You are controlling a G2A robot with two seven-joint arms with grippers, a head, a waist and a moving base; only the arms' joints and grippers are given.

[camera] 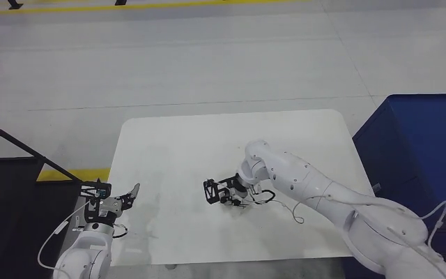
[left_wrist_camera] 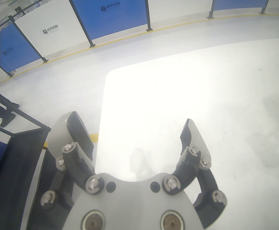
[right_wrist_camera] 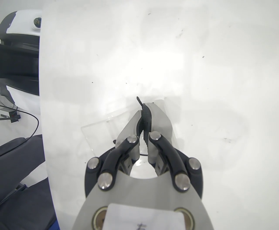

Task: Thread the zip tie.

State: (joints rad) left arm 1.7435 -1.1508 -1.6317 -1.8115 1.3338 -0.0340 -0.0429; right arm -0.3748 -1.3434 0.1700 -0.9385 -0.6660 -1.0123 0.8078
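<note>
Workspace at one moment of the zip-tie task. White, round-cornered tabletop carries the work. My white right arm extends from the near right corner to about the tabletop's middle.

Right jaws: pressed together, pinching a thin black plastic zip tie. A short end of the tie sticks out beyond the fingertips. I see the tie held low over the middle of the tabletop, above a clear flat plastic plate that lies under the jaws. Whether tie and plate touch I cannot tell. In the top view a thin black curve runs from the right jaws toward the right. I cannot tell whether it is the rest of the tie or a cable.

Left jaws: spread wide and holding nothing, the black ribbed pads well apart. They sit at the near left edge of the tabletop, far from the right jaws.

Background: a blue box stands on the floor to the right of the tabletop, and blue and white barrier panels line the far side.
</note>
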